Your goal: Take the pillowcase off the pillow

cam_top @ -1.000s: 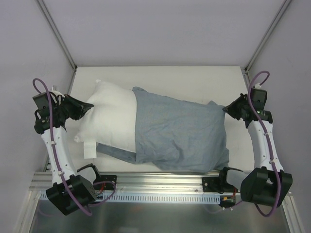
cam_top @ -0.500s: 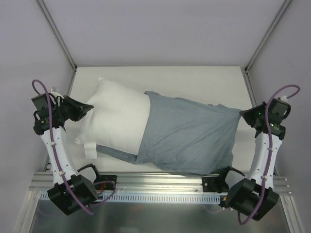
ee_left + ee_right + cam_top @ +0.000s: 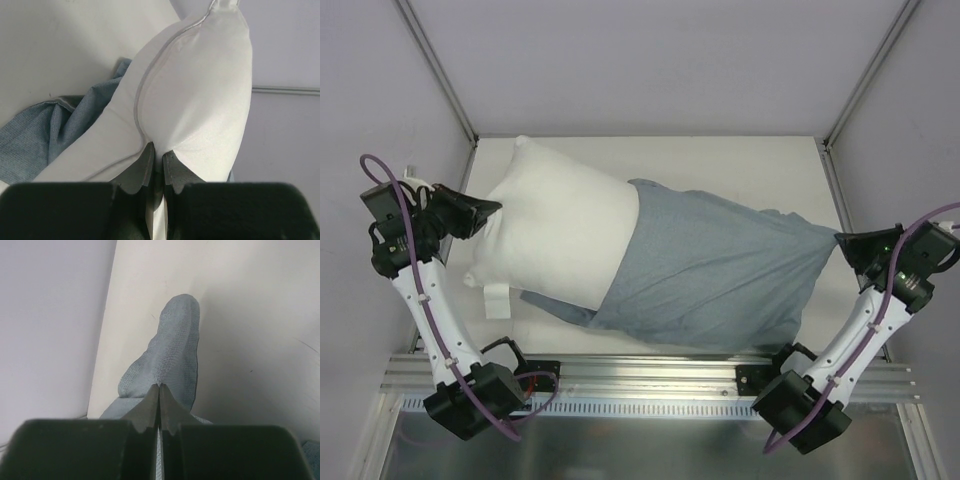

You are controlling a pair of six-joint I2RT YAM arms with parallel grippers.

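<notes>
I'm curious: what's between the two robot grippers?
In the top view, the pillow and the pillowcase span from the left gripper to the right gripper.

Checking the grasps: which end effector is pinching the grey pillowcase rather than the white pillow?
The right end effector, shut on the pillowcase corner; the left end effector pinches the white pillow.

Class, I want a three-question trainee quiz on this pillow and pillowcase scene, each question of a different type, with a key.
1. True or false: the left end effector is shut on the white pillow.
2. Multiple choice: the right end effector grips A) the pillow, B) the grey pillowcase, C) nothing.
3. Fill in: the uncovered end of the pillow lies on the ____ arm's side.
Key: 1 true; 2 B; 3 left.
</notes>
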